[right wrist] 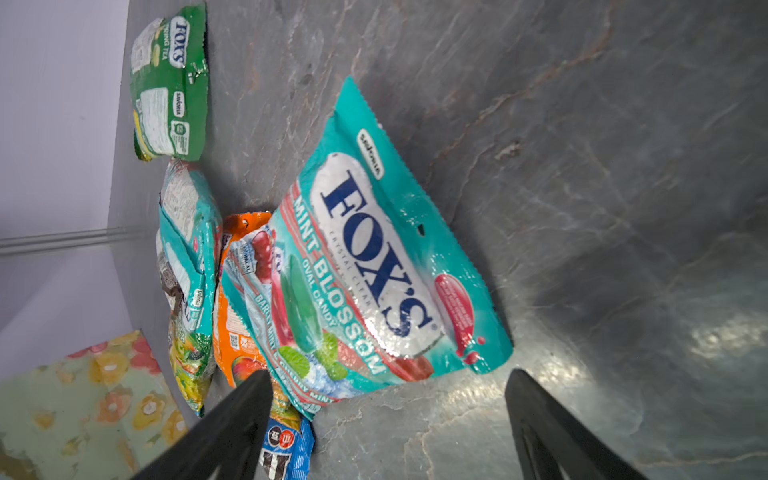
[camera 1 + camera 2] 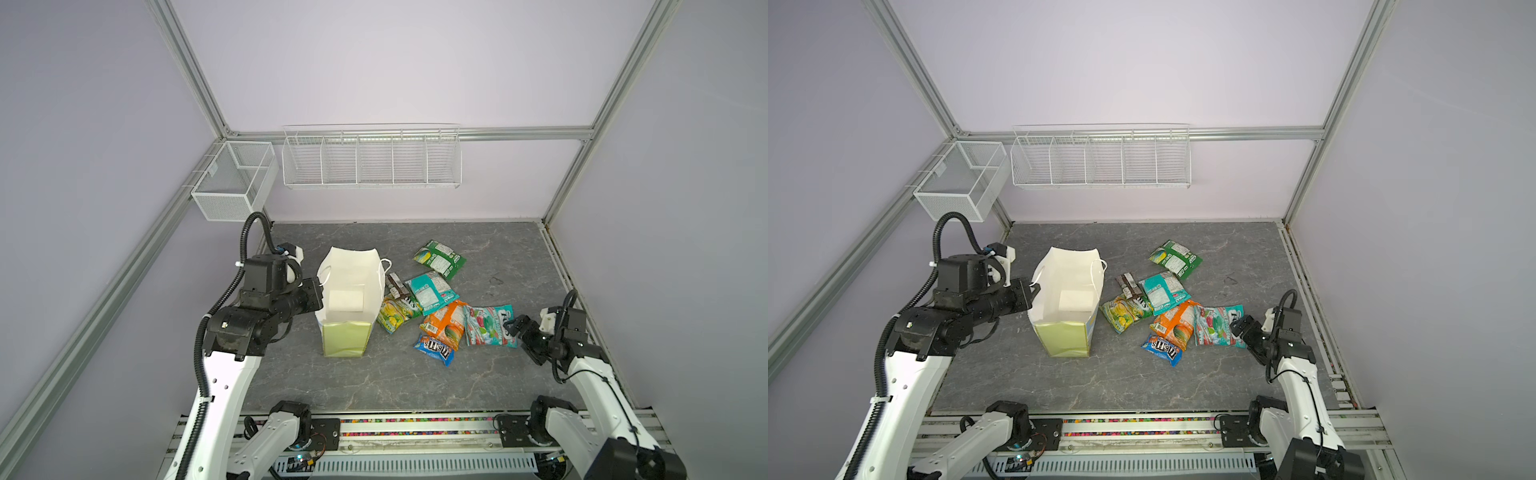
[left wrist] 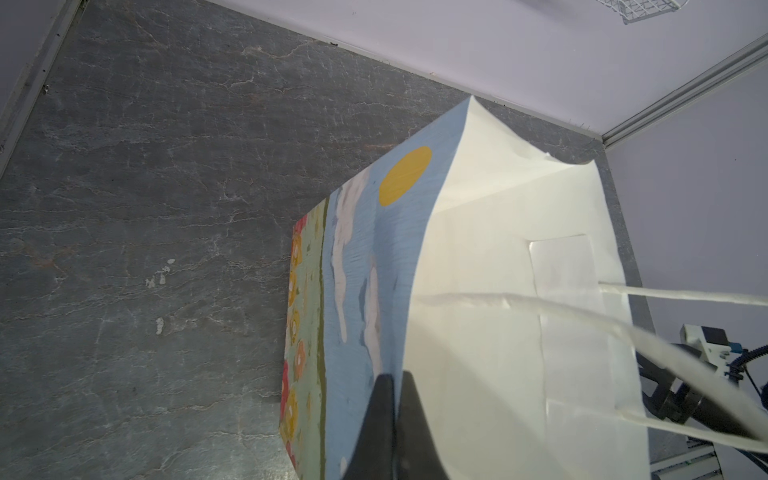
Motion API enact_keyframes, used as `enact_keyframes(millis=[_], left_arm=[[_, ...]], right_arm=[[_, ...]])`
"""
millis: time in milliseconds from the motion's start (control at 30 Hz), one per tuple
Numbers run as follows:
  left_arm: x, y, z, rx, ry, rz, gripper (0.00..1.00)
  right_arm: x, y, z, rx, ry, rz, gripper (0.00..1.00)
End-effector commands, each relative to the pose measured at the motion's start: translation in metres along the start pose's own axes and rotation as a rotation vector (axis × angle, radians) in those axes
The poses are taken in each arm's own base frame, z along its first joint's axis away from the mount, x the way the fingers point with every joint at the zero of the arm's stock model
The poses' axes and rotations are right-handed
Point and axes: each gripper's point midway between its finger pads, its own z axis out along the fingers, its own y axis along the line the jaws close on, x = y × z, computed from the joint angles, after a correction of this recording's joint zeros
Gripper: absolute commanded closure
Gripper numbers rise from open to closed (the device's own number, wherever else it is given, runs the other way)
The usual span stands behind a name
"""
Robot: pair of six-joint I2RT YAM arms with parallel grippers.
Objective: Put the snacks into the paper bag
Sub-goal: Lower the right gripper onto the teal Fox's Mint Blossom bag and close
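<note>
Top views: paper bag (image 2: 347,338) stands upright, mouth facing up.

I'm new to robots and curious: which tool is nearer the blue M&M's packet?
Right. The right tool is open beside the mint packet, just right of the M&M's packet. The left tool is shut on the rim of the bag, on its left side.

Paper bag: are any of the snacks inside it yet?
No: in a top view the paper bag shows only its bare white inside, and the snacks lie on the table beside it.
</note>
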Motion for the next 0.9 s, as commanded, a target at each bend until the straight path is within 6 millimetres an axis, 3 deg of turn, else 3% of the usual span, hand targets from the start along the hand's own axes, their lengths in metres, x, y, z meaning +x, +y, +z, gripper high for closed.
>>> enact_keyframes(millis=[0,500,867], left_arm=[[0.006,-0.001,-0.001,0.010,0.012,0.008,1.00],[0.003,-0.003,0.004,0.021,0.008,0.003,1.00],[0.006,-0.001,0.006,0.021,0.010,-0.001,1.00]], right_arm=[[0.003,0.001,0.004,-0.072,0.034,0.062,0.10],[0.010,-0.022,0.028,-0.063,0.085,0.151,0.08],[0.016,-0.035,0.044,-0.046,0.119,0.184,0.01]])
